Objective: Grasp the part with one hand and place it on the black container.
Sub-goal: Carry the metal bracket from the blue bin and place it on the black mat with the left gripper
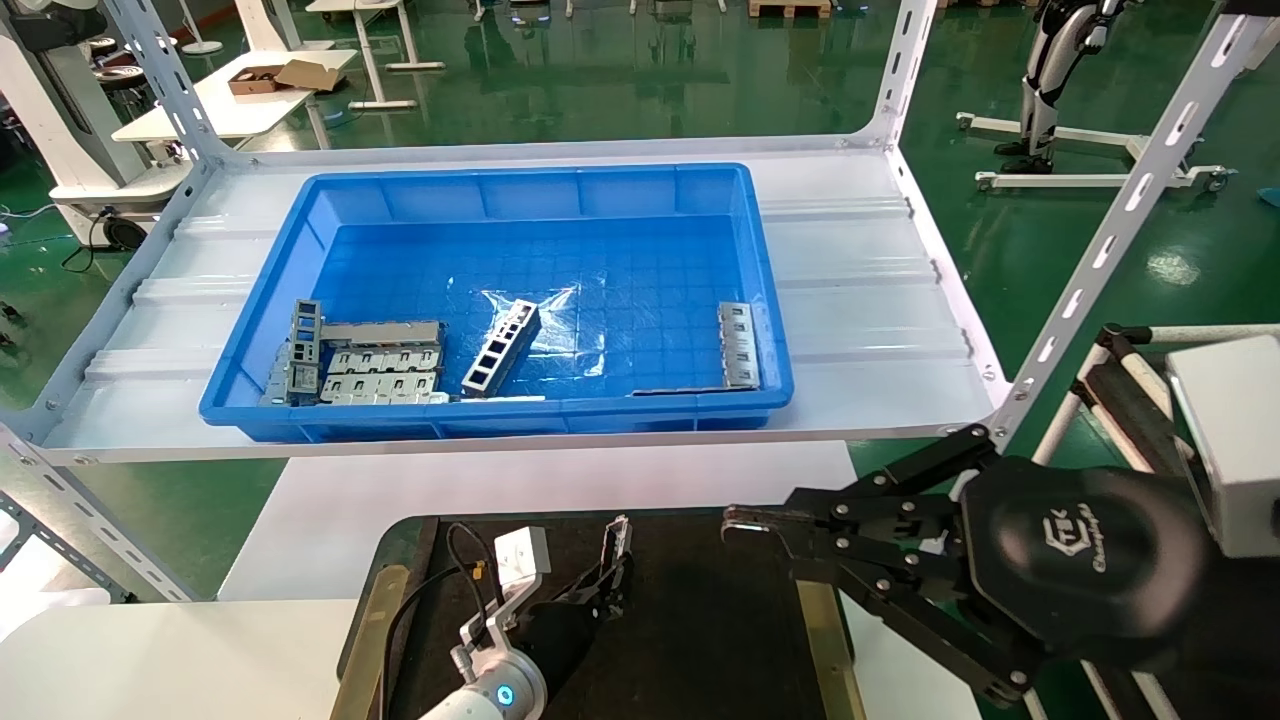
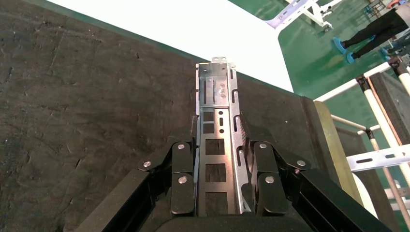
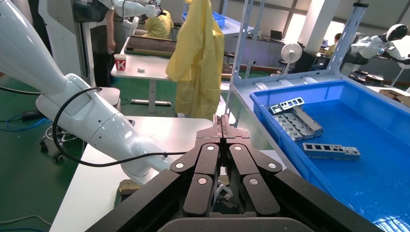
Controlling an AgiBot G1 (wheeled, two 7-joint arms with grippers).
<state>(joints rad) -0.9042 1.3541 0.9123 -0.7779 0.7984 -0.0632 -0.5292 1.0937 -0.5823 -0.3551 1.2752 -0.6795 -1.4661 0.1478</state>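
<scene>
My left gripper (image 1: 612,572) is shut on the part (image 1: 617,535), a slim silvery channel bar with end tabs. It holds the part low over the matte black container (image 1: 700,620); I cannot tell whether the part touches the mat. In the left wrist view the part (image 2: 216,92) runs out between the two fingers (image 2: 183,159) of the left gripper (image 2: 220,140), with the black mat (image 2: 72,96) beneath it. My right gripper (image 1: 735,520) is shut and empty, above the container's right side. In the right wrist view the right gripper (image 3: 222,121) has its jaws pressed together.
A blue bin (image 1: 270,300) stands on the white shelf behind the container. It holds a silvery ladder-like bar (image 1: 500,348), perforated silver plates (image 1: 380,375) and another piece (image 1: 738,345). Brass strips (image 1: 365,640) edge the container. White slotted frame posts (image 1: 1120,220) rise at the sides.
</scene>
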